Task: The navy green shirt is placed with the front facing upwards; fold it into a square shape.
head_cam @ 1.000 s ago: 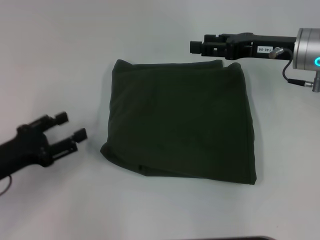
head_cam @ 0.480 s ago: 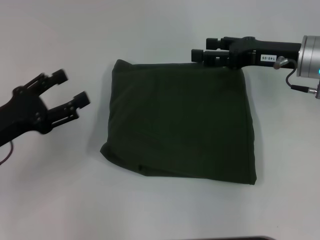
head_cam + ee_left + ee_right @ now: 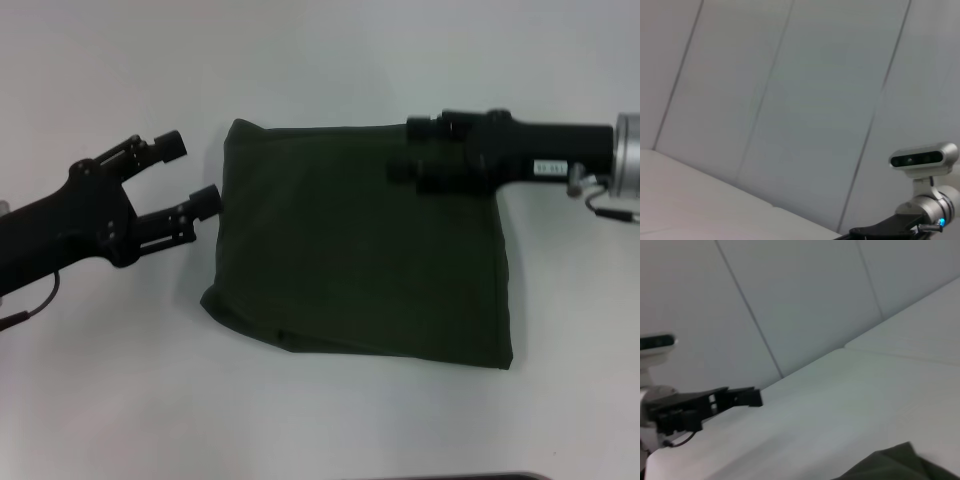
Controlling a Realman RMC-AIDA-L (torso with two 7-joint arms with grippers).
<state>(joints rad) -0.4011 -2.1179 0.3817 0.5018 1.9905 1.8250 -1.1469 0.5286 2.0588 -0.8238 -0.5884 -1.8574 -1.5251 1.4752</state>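
Left pincer [image 3: 190, 175] is hanging beside the far left corner of the shirt [image 3: 360, 255], its two fingers spread apart, the nearer fingertip just at the cloth's edge; right pincer [image 3: 412, 152] is reaching in over the shirt's far right part, and whether its fingers are apart or together I cannot tell; the shirt is lying folded into a rough square in the middle of the white counter [image 3: 320, 50], plain green side up; from the right wrist view, only a corner of the cloth is showing.
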